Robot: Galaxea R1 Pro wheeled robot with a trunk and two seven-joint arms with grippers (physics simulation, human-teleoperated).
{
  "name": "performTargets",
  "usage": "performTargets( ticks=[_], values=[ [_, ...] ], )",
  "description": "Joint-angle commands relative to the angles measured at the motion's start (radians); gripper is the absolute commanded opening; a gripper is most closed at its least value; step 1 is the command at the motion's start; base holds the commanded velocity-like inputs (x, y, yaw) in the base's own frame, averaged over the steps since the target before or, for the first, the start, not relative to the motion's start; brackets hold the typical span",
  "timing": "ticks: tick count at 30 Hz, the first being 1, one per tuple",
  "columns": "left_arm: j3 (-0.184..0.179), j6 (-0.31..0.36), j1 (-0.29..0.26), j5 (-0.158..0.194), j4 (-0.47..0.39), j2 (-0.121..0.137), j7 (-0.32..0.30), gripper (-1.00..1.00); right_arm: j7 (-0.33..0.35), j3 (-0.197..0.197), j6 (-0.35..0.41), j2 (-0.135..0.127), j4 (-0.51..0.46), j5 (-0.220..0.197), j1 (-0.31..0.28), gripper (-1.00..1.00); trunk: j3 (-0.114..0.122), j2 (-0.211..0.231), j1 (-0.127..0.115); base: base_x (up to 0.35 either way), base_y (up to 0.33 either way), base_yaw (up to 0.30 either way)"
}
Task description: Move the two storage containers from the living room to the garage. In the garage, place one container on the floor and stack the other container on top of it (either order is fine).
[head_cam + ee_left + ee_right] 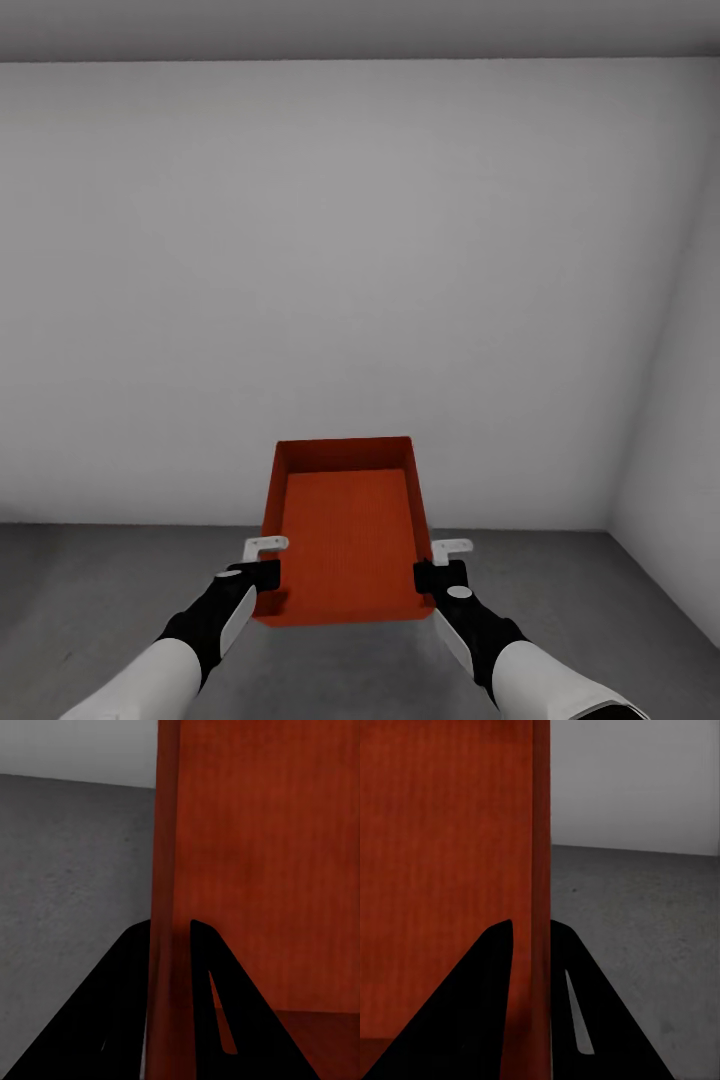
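An orange-red storage container [348, 530] hangs in the air in front of me, open side up, above the dark grey concrete floor [120, 580] of the garage. My left gripper [262, 577] is shut on its left wall [166, 870], one black finger [206, 967] inside and one outside. My right gripper [432, 577] is shut on its right wall [540, 855] in the same way, a black finger [495, 967] on the inner side. The other container is out of view.
A plain pale grey wall [350, 280] stands a few steps ahead. A second wall [680, 430] meets it at a corner on the right. Speckled concrete [645, 930] stretches below and to both sides of the container.
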Motion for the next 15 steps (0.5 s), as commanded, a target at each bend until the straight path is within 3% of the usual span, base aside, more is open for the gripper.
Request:
performTargets(
  ticks=[1,6,15],
  values=[
    [0.000,0.008,0.001,-0.008,0.000,0.029,0.014,-1.00,-0.008,-0.029,-0.006,-0.001,-0.010,0.004,-0.002,-1.00,-0.001,-0.001,0.001,0.322,0.000,-0.019],
    [0.000,0.008,0.001,-0.008,-0.004,0.029,0.014,-1.00,-0.008,-0.029,-0.004,-0.001,-0.010,0.004,-0.002,-1.00,-0.001,-0.001,0.001,0.250,0.000,-0.005],
    [0.000,0.008,0.001,-0.009,-0.004,0.029,0.014,-1.00,-0.008,-0.029,-0.007,-0.001,-0.010,0.005,-0.002,-1.00,-0.001,-0.001,0.001,0.027,0.000,0.000]
  ],
)
